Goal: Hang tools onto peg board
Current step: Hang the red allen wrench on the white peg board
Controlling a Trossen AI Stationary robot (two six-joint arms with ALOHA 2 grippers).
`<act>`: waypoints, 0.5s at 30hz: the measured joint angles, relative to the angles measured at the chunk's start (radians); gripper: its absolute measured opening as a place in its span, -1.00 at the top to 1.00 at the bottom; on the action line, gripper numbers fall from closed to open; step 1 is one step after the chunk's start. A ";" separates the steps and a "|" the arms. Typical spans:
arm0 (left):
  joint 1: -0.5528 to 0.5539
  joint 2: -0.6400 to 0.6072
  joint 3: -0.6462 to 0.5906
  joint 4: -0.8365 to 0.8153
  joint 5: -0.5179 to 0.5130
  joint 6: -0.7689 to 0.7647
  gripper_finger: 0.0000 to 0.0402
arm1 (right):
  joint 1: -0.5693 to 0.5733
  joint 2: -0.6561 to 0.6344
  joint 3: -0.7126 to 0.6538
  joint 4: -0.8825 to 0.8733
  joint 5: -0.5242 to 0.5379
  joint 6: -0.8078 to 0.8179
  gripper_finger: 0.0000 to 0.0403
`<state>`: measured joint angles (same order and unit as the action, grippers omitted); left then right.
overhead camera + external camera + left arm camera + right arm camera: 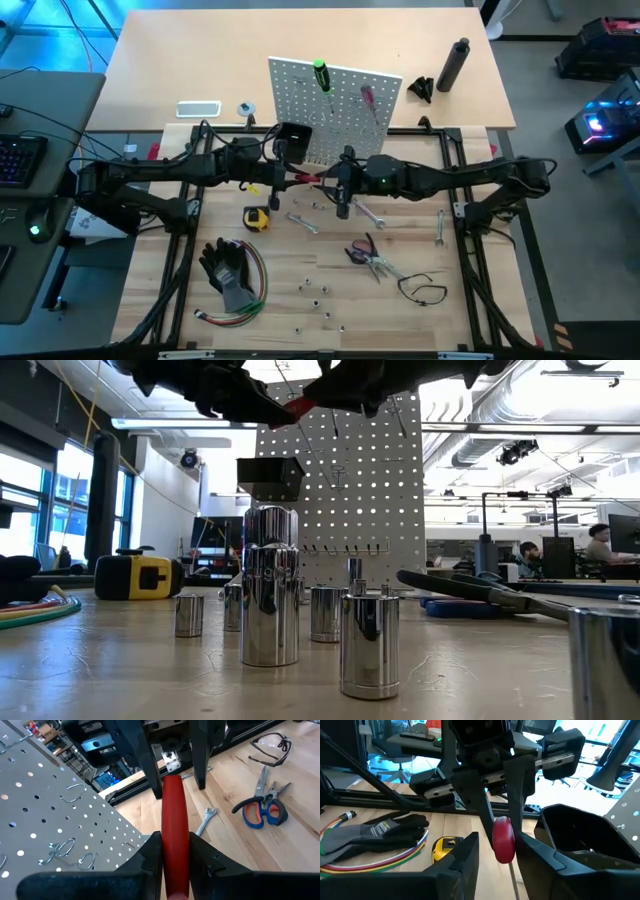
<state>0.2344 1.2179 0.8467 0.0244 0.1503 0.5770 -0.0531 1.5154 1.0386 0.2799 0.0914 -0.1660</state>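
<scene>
From above, you had both pincers meeting just in front of the peg board (335, 110), whose black bin (296, 137) showed no contents I could make out. Your left wrist view showed the left pincer (175, 857) clamped on a red-handled screwdriver (174, 820). In your right wrist view the right pincer (496, 851) stood apart around the handle's rounded end, not yet clamped.
</scene>
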 joint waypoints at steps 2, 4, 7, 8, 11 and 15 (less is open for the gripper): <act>0.000 0.000 0.000 -0.004 0.000 0.000 0.74 | -0.003 0.000 0.000 0.008 -0.002 0.000 0.45; 0.000 0.000 0.000 -0.003 0.000 0.000 0.74 | -0.006 0.000 0.000 0.003 -0.005 0.003 0.49; -0.001 0.000 0.000 -0.001 0.000 0.000 0.74 | -0.007 0.000 0.000 0.001 -0.005 0.003 0.54; -0.001 0.000 0.000 0.000 0.000 0.000 0.74 | -0.007 0.000 0.000 0.001 -0.005 0.003 0.56; -0.001 0.000 0.000 0.002 0.001 0.000 0.74 | -0.007 0.000 0.000 -0.001 -0.006 0.003 0.61; -0.003 0.000 0.000 0.002 0.002 -0.003 0.74 | -0.013 0.000 0.000 -0.002 -0.022 0.008 0.66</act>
<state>0.2318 1.2179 0.8467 0.0261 0.1520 0.5745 -0.0663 1.5150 1.0386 0.2777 0.0691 -0.1575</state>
